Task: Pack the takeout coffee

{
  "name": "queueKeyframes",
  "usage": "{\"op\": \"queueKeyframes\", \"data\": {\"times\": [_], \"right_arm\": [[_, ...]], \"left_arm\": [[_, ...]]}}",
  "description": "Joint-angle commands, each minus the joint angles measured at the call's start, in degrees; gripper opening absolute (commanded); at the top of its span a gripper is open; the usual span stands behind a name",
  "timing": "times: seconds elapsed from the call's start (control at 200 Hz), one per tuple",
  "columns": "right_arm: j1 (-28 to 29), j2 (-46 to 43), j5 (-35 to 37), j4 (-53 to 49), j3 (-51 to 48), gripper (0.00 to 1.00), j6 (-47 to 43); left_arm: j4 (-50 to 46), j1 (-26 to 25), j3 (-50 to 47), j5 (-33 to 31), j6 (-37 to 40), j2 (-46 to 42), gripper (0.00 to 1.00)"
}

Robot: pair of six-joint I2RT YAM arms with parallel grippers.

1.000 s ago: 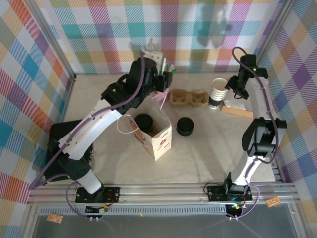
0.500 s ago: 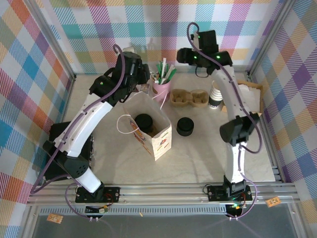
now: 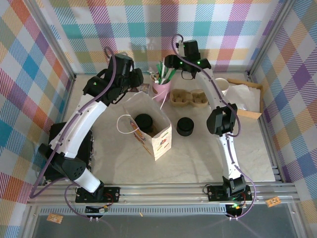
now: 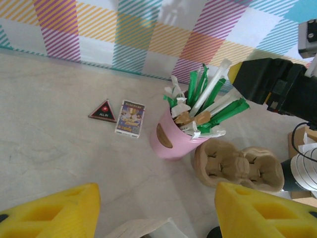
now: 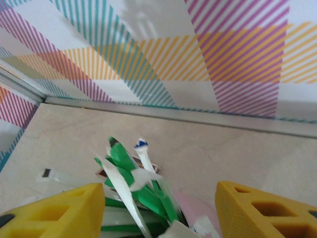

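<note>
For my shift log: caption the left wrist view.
Open left gripper faces a pink cup of green and white packets beside a cardboard cup carrier.

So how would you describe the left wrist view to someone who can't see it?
A pink cup stuffed with green and white packets stands at centre, a cardboard cup carrier beside it on the right, a triangular badge and a picture card to its left. The left hand's yellow fingers frame the bottom, open and empty.

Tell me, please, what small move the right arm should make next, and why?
Probably lower the right gripper a little: its jaws stand open above the pink cup, with the green packets just beneath them, not yet gripped.
</note>
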Motion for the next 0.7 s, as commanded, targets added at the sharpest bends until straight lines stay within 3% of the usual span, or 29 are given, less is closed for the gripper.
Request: {"op": "queueKeyframes", "data": {"times": [0.0, 0.28, 0.695], "right_arm": [[1.5, -0.1, -1.2, 6.5, 0.9, 0.6, -1.3], [1.9, 2.5, -3.8, 10.0, 1.5, 0.47, -1.9], [3.6, 3.8, -2.2, 10.1, 1.3, 0.31, -3.0]], "left_arm": [[-0.4, 1.8, 0.1, 1.9, 0.9, -2.1, 0.62], [-0.4, 3.7, -2.3, 3.4, 2.5, -3.9, 0.63], [0.6, 5.3, -7.5, 4.5, 3.3, -8.2, 0.63]]}}
